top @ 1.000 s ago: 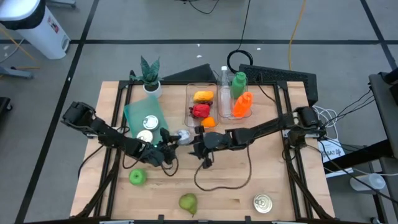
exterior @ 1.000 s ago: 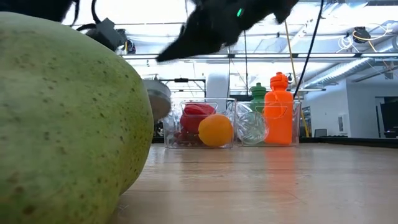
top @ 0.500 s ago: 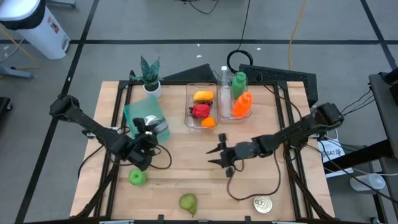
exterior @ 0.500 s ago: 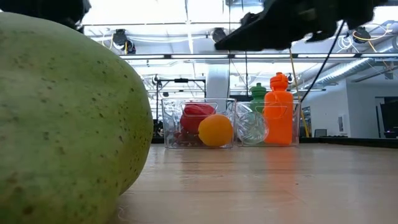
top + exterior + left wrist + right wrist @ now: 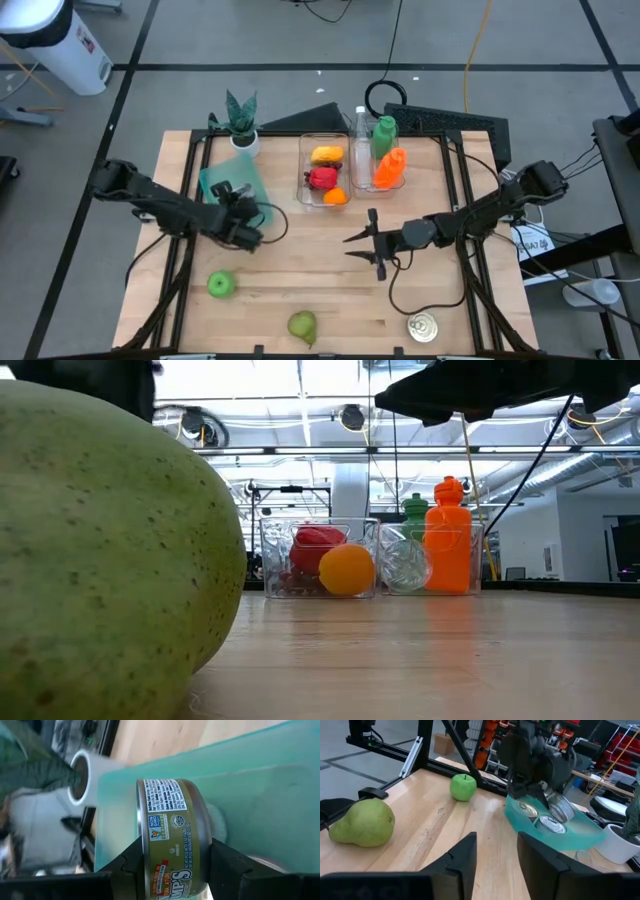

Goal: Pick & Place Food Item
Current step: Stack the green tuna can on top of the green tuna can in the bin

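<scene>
Can [image 5: 172, 837], olive-green label with nutrition panel, sits clamped in the left end effector [image 5: 172, 870], seemingly over the teal tray [image 5: 260, 795].

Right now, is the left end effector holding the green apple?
No, the left end effector grips a labelled can over the teal tray.

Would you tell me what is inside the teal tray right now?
Two cans lie in the teal tray; the left gripper holds a third can over it. The tray's near part is hidden behind that gripper.

A potted plant [image 5: 240, 122] is set at the tabletop's far left corner; bottles [image 5: 383, 156] are grouped along the far edge.
</scene>
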Motion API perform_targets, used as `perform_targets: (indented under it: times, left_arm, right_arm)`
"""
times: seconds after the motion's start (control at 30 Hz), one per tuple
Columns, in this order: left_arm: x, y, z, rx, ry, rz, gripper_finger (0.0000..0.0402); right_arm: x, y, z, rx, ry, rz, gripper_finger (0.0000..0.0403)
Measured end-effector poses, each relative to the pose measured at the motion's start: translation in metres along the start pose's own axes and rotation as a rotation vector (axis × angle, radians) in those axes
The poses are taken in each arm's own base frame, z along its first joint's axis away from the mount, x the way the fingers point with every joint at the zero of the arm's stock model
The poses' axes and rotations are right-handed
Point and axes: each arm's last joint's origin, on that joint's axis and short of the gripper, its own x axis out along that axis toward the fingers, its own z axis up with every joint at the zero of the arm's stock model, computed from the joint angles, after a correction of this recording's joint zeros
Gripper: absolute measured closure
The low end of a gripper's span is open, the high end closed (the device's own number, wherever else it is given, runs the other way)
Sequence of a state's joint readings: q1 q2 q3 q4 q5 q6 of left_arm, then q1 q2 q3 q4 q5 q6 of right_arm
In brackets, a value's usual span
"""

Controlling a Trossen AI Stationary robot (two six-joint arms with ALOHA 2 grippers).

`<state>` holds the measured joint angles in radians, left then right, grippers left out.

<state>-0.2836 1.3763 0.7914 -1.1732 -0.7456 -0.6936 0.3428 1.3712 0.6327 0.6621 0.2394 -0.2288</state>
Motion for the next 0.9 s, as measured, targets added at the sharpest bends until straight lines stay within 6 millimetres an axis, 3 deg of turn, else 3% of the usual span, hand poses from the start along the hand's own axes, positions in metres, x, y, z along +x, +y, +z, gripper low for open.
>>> perform_targets:
  times: [0.4,0.6,0.9]
  left_arm:
    - [0.035,-0.001,0.011,-0.026,0.180,0.074,0.0256]
    - [0.040,-0.003,0.015,-0.048,0.185,0.055,0.0255]
    - [0.039,-0.005,0.014,-0.039,0.224,-0.047,0.0094]
  right_arm:
    - [0.000,0.000,-0.001,-0.001,0.005,0.001,0.0278]
    - [0.000,0.000,-0.001,-0.001,0.007,0.002,0.0278]
    - [0.000,0.000,-0.001,-0.001,0.006,0.001,0.0278]
